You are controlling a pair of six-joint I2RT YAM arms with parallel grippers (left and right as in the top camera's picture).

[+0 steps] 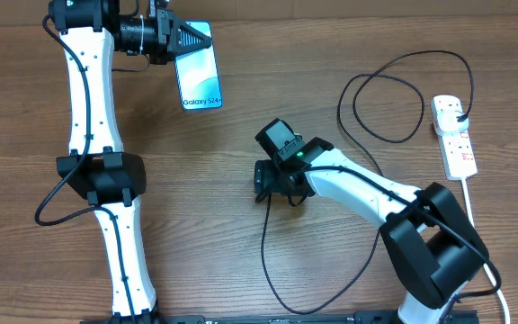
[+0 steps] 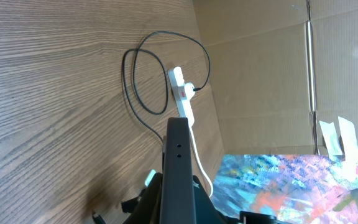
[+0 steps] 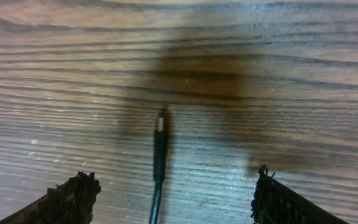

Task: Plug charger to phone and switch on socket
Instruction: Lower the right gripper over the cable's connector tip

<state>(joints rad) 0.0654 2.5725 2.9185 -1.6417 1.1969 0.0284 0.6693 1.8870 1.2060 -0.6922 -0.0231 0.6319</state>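
Right claw (image 3: 178, 196) gapes over charger (image 3: 160, 149) tip, phone (image 1: 199, 81) well apart

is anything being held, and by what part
The phone, by the left gripper. The right gripper is open around the loose charger tip; the left gripper is shut at a corner of the phone.

Wood-grain bench (image 1: 205, 225). At its far edge stands a brown cardboard panel (image 2: 260, 74) bearing two white tape strips (image 2: 339, 138), next to a multicoloured painted sheet (image 2: 291, 186).
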